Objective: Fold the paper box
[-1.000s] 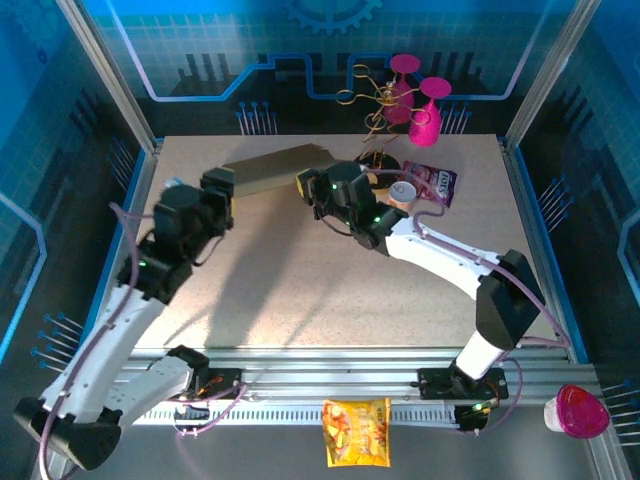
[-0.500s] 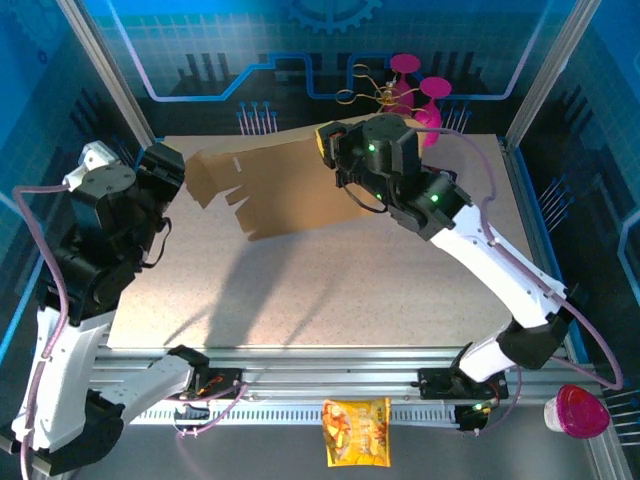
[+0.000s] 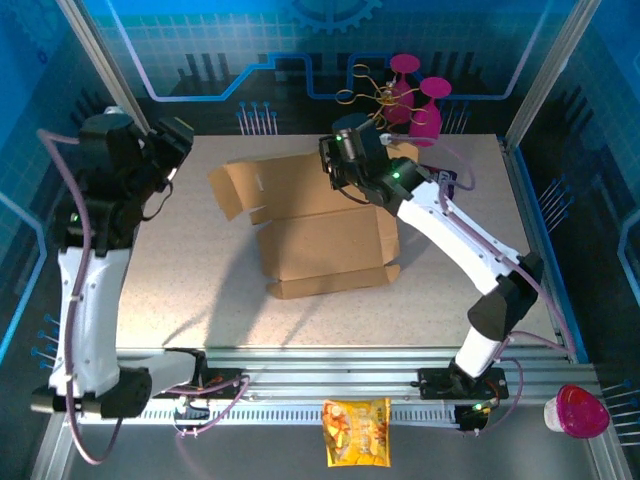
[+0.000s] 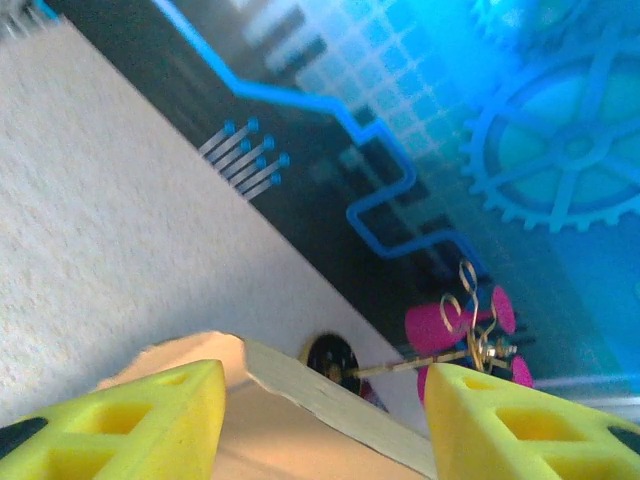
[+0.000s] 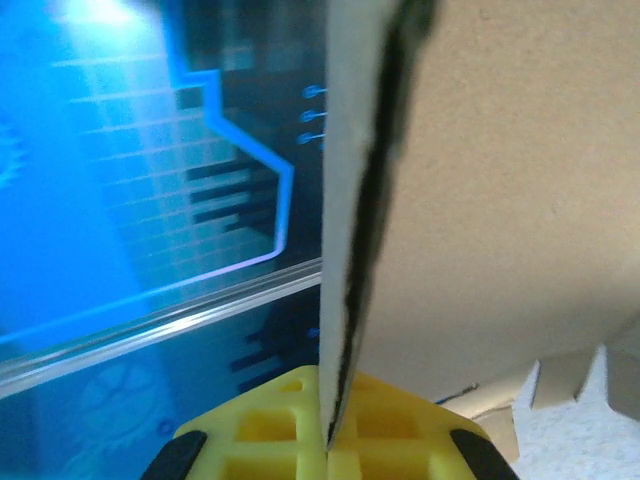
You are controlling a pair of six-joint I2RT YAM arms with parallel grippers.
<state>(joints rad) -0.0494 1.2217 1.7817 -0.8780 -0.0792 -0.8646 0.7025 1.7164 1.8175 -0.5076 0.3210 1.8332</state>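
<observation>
The box (image 3: 325,240) sits in the middle of the top view, a brown cardboard sheet with notched flaps spreading to the upper left and a folded strip along its lower edge. Its lower edge looks to rest on the table (image 3: 180,270). We cannot tell how much of the rest is lifted off.

The right gripper (image 3: 338,172) is at the box's upper edge, just above the centre of the frame. In the right wrist view the right gripper (image 5: 325,400) has its yellow fingers (image 5: 270,420) closed on the cardboard. The box's (image 5: 500,200) edge runs straight up from between them and its brown face takes up the right half of the frame.

The left gripper (image 3: 178,140) is raised in the upper left of the top view, apart from the nearest flap. In the left wrist view the left gripper (image 4: 322,372) has its fingers (image 4: 150,420) spread well apart at the bottom corners, gripping nothing. The box's (image 4: 320,395) edge shows between them, but beyond them.

Pink glasses (image 3: 405,95) hang on a wire stand at the top centre (just behind the right arm). A snack bag (image 3: 356,432) lies at the bottom centre.
</observation>
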